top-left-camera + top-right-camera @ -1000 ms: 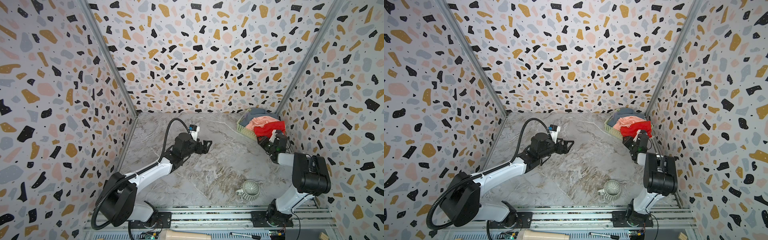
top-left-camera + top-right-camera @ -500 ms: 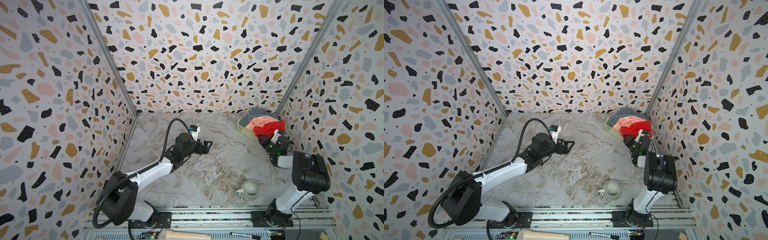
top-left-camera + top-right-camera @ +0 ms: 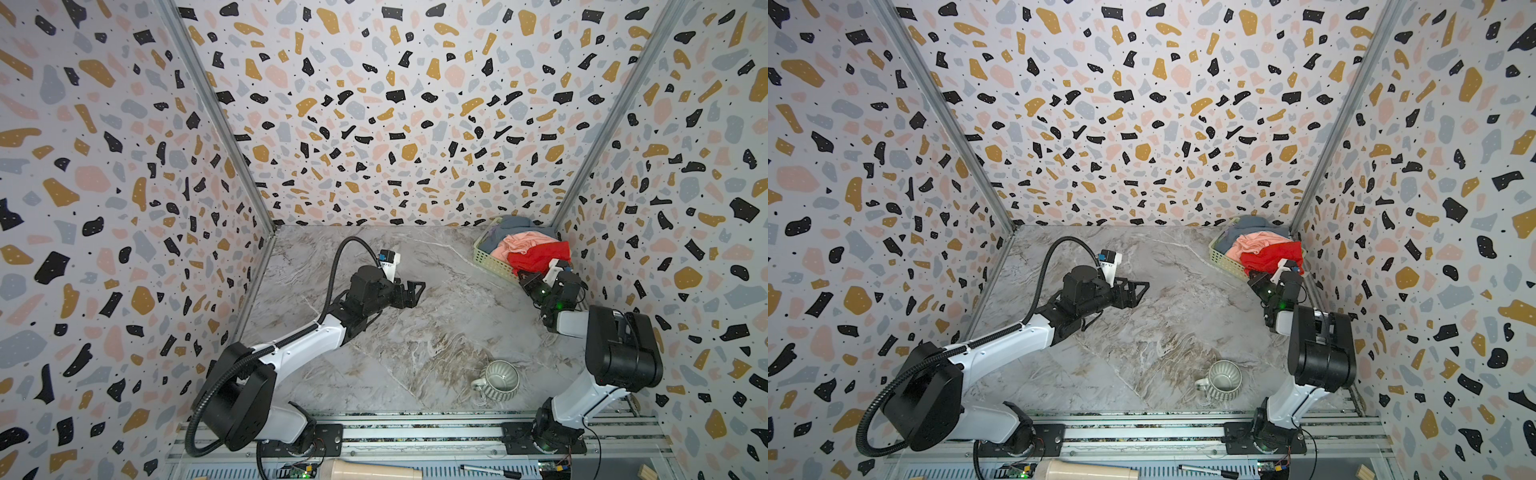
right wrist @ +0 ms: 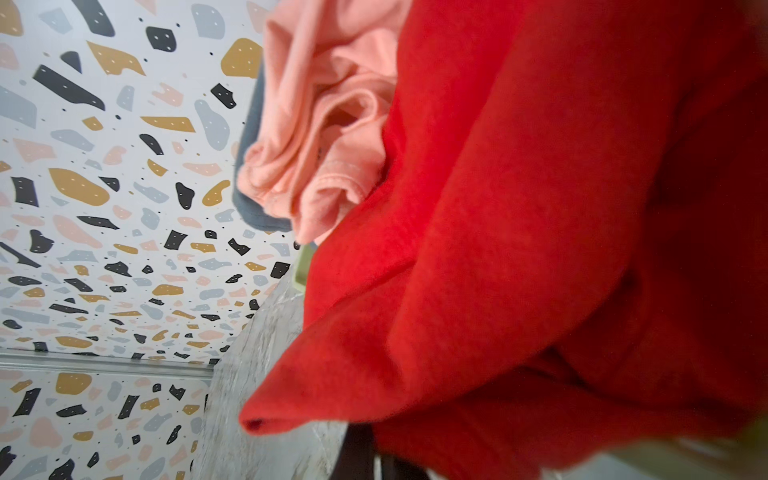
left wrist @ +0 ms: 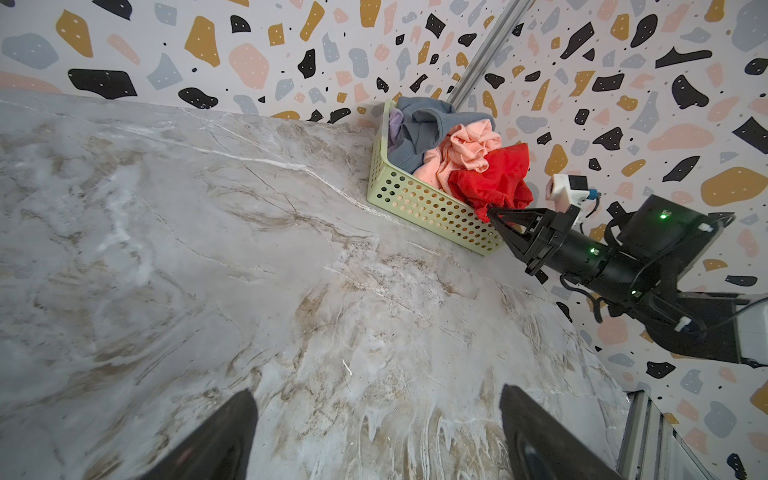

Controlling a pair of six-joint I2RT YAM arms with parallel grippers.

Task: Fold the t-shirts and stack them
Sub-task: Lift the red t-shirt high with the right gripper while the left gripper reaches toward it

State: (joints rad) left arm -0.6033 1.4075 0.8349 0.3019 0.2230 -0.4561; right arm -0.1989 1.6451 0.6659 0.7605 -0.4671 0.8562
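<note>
Crumpled t-shirts are heaped in a pale green basket (image 3: 488, 257) at the back right. The red t-shirt (image 3: 536, 255) (image 5: 494, 178) lies nearest and hangs over the basket's near rim. The salmon-pink t-shirt (image 3: 521, 243) (image 5: 465, 149) lies behind it, and the grey-blue t-shirt (image 3: 515, 224) (image 5: 419, 129) is at the back. My right gripper (image 3: 524, 276) (image 5: 494, 214) is at that rim, shut on the red shirt's hanging edge. Red cloth (image 4: 540, 208) fills much of the right wrist view and covers the jaws. My left gripper (image 3: 415, 291) (image 5: 376, 399) hovers open over the table's middle, holding nothing.
A ribbed grey-green mug (image 3: 498, 380) stands near the front right of the marble table (image 3: 415, 345). Terrazzo-patterned walls close in the left, back and right sides. The basket sits tight in the back right corner.
The right gripper has closed from part open to shut on the red shirt's edge and shifted slightly at the basket's rim. The left arm has stayed still.
</note>
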